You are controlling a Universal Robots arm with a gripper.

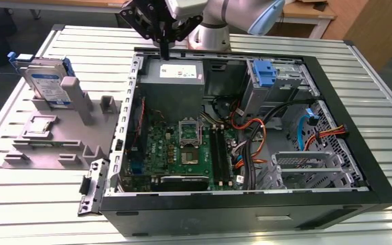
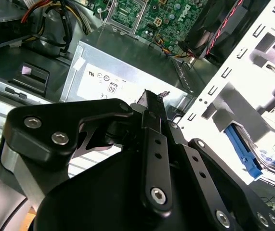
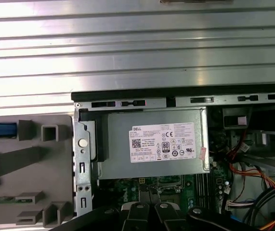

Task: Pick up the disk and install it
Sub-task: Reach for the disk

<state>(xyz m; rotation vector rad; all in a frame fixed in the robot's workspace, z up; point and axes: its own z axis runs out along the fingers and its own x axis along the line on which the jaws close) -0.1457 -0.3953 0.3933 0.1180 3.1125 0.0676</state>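
The disk (image 1: 49, 81), silver with a blue-and-white label and a blue frame, stands upright in a grey holder (image 1: 59, 127) on the exterior view's left, outside the computer case. Its blue edge (image 3: 0, 129) also shows in the first wrist view. My gripper (image 1: 163, 51) hangs over the case's far wall, just above the grey power-supply box (image 1: 174, 72), well to the right of the disk. Its fingers are shut together with nothing between them. In both wrist views the shut fingers (image 2: 151, 103) (image 3: 149, 209) point at the power-supply box (image 3: 151, 142).
The open computer case (image 1: 250, 196) lies on a ribbed metal table (image 1: 39, 194). Inside are the green motherboard (image 1: 182, 148), orange and black cables (image 1: 254, 138), a blue ribbed latch (image 1: 264, 76) and a metal drive cage (image 1: 305, 166).
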